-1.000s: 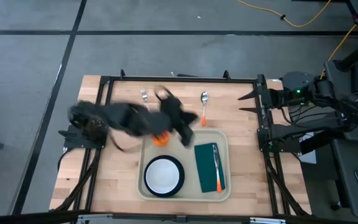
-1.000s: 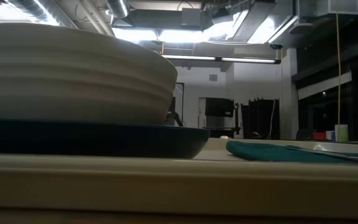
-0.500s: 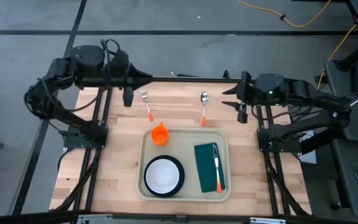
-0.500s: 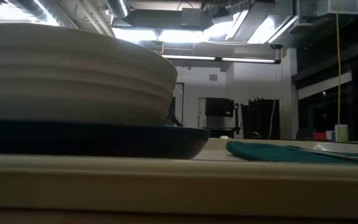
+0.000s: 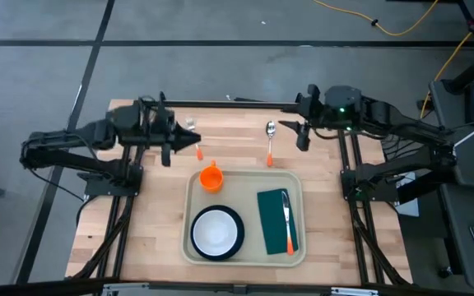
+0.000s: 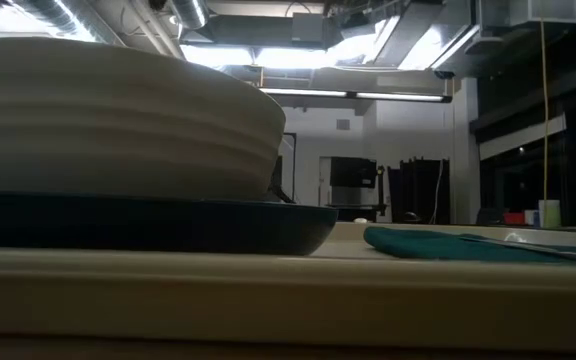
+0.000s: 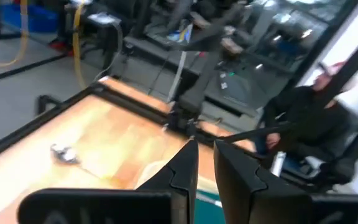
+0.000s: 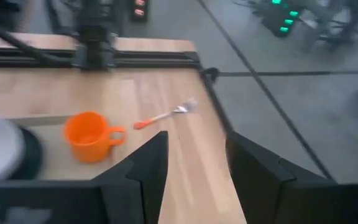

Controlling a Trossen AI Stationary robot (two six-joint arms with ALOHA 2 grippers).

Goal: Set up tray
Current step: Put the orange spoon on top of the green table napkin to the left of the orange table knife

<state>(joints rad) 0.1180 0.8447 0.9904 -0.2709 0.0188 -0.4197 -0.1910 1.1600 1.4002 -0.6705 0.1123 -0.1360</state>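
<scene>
Two arms flank what we see: our left gripper [image 5: 174,148] hovers over the table's far left, its fingers [image 7: 182,168] nearly together on nothing. Between the arms, the tray [image 5: 245,256] sits near the front edge. Our right gripper [image 5: 303,138] hangs at far right, parted and empty.

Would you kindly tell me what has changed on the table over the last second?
The left gripper, which was over the orange plastic cup on the beige rectangular tray, has pulled back to the far left by the orange-handled fork, its fingers nearly shut and empty. The right gripper swung in near the orange-handled spoon, open. Cup, tray, fork and spoon stayed put.
</scene>
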